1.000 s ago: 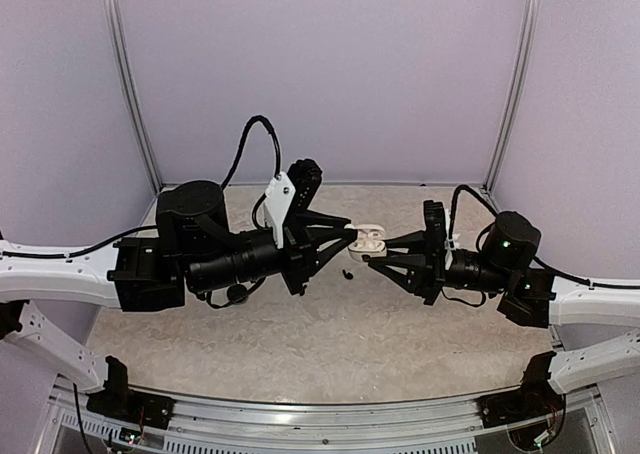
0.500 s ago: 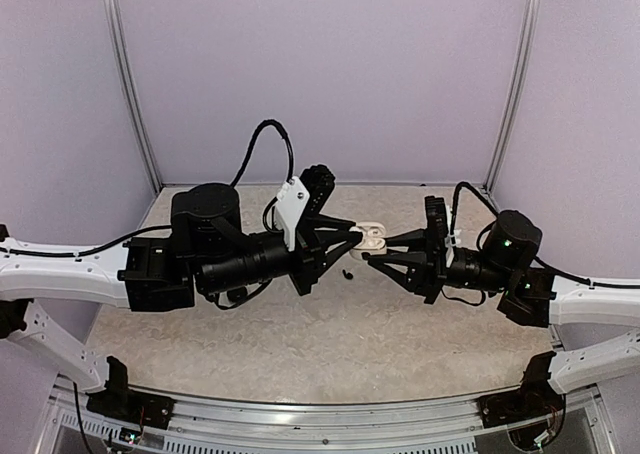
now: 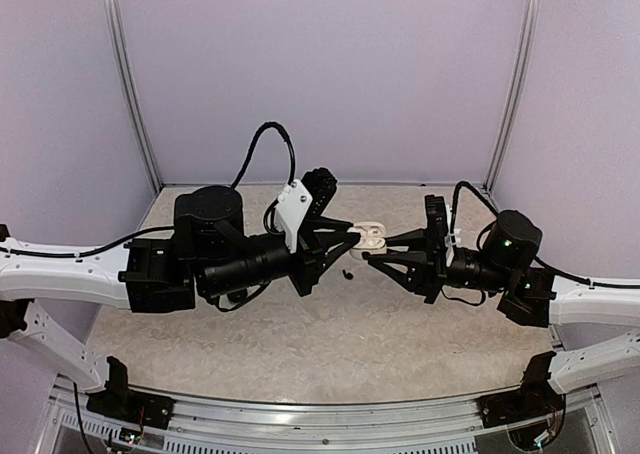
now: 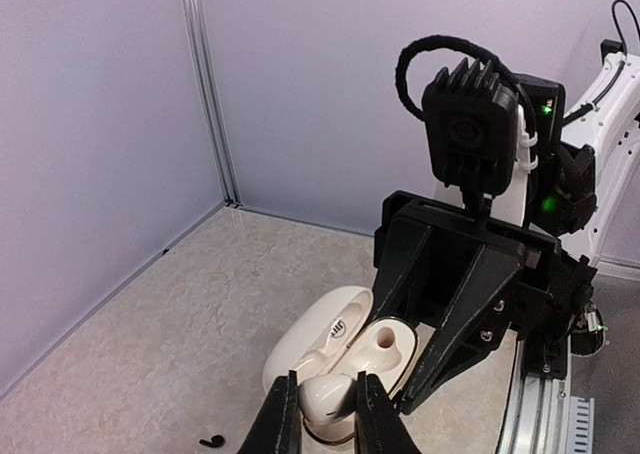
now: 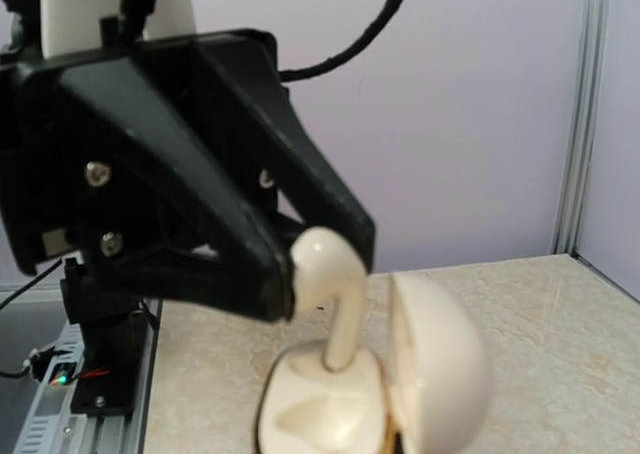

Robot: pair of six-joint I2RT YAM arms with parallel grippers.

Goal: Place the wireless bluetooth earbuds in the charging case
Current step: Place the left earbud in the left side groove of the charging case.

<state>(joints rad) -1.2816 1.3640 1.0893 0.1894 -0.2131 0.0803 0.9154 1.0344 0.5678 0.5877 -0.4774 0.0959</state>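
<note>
The white charging case (image 4: 312, 342) is held off the table with its lid (image 5: 441, 366) swung open, and my right gripper (image 3: 367, 255) is shut on it; its black fingers (image 4: 455, 319) flank the base. My left gripper (image 4: 326, 424) is shut on a white earbud (image 4: 322, 394). That earbud's stem (image 5: 341, 326) stands upright in one slot of the case base (image 5: 318, 421). The other slot (image 4: 383, 340) shows an empty hole. A black earbud (image 4: 211, 440) lies on the table below the two grippers. In the top view the left gripper (image 3: 352, 236) meets the case (image 3: 371, 237) from the left.
The beige marbled tabletop (image 3: 330, 324) is walled by lilac panels on three sides, with metal posts (image 4: 205, 84) in the back corners. A metal rail (image 3: 320, 429) runs along the near edge. Both arms reach over the middle of the table.
The left arm has shifted only slightly, keeping the white earbud at the case. Over the last half second it barely moved. The right arm and case stayed put.
</note>
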